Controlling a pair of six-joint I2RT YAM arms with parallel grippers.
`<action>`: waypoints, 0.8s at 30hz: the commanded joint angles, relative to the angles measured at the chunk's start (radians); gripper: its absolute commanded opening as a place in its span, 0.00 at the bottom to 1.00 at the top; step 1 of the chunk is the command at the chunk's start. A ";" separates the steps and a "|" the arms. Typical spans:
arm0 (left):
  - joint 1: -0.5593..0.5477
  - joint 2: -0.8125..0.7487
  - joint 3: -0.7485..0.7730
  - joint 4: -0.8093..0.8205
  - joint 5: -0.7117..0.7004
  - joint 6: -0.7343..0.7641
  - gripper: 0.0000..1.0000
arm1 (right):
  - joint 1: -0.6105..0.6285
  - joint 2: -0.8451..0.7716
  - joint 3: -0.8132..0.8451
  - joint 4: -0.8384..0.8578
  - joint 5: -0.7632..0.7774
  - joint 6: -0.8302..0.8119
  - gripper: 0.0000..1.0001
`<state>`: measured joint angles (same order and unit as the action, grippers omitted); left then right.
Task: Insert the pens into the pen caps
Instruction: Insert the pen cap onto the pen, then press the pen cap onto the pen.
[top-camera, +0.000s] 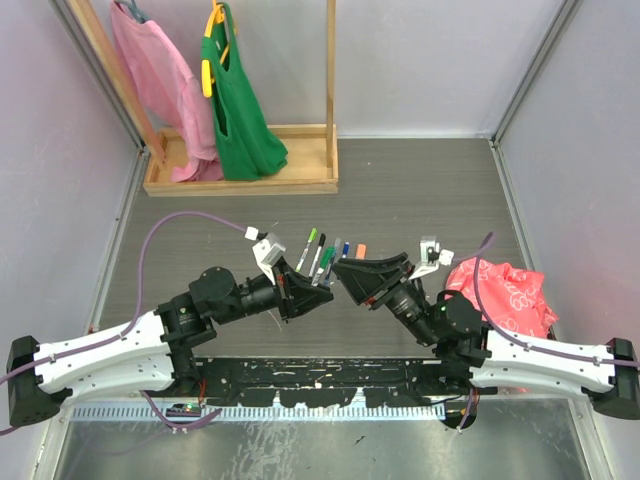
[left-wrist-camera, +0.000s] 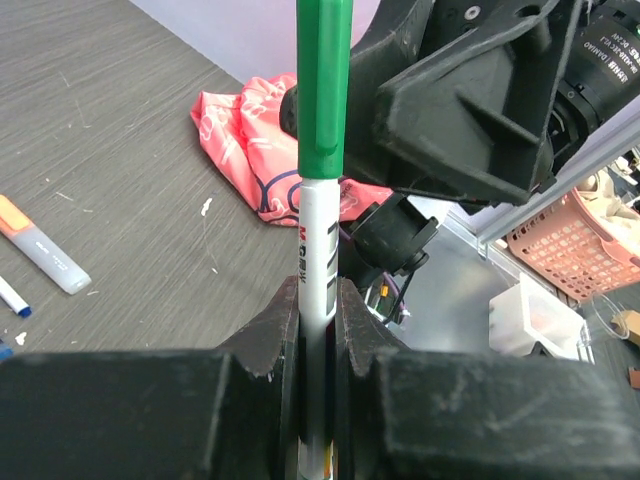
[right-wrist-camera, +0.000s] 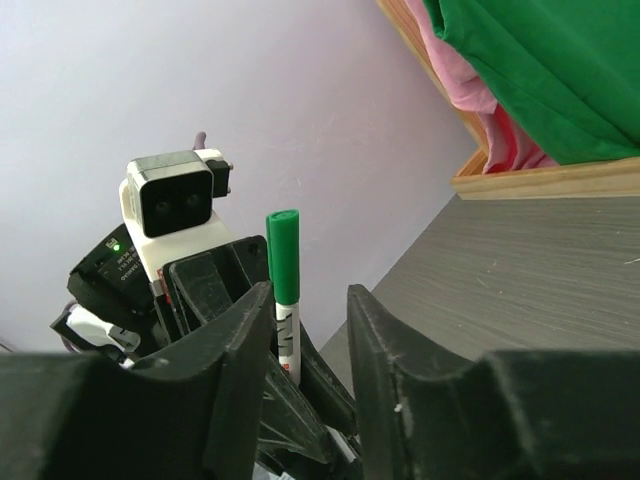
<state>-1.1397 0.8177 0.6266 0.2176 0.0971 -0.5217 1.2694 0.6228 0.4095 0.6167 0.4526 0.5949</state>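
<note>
In the left wrist view my left gripper sits at the bottom centre of the frame, its two fingers closed narrowly on the white barrel of a pen; the pen stands upright in the picture and a green cap covers its upper end, running off the top edge; the black body of the right gripper fills the upper right, just beside that cap, and I cannot tell whether it touches it. In the right wrist view the right gripper has its fingers partly open; the same green-capped pen rises in the gap, close against the finger on the left of the frame. From the top camera both grippers meet at the centre of the table, left gripper and right gripper tip to tip; a row of loose pens lies on the table just above them, with an orange-ended pen at the right end of the row; a pink cloth lies at the right, beside the right arm.
</note>
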 joint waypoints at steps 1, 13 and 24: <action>0.000 -0.014 0.033 0.063 0.003 0.022 0.00 | 0.005 -0.089 0.030 -0.096 0.031 -0.042 0.45; 0.000 0.012 0.050 0.038 0.120 0.015 0.00 | 0.004 -0.080 0.221 -0.319 0.002 -0.111 0.64; 0.000 0.012 0.064 0.037 0.175 0.015 0.00 | 0.004 0.001 0.296 -0.370 -0.003 -0.114 0.66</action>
<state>-1.1397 0.8398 0.6376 0.2119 0.2371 -0.5144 1.2690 0.6029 0.6521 0.2470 0.4694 0.4953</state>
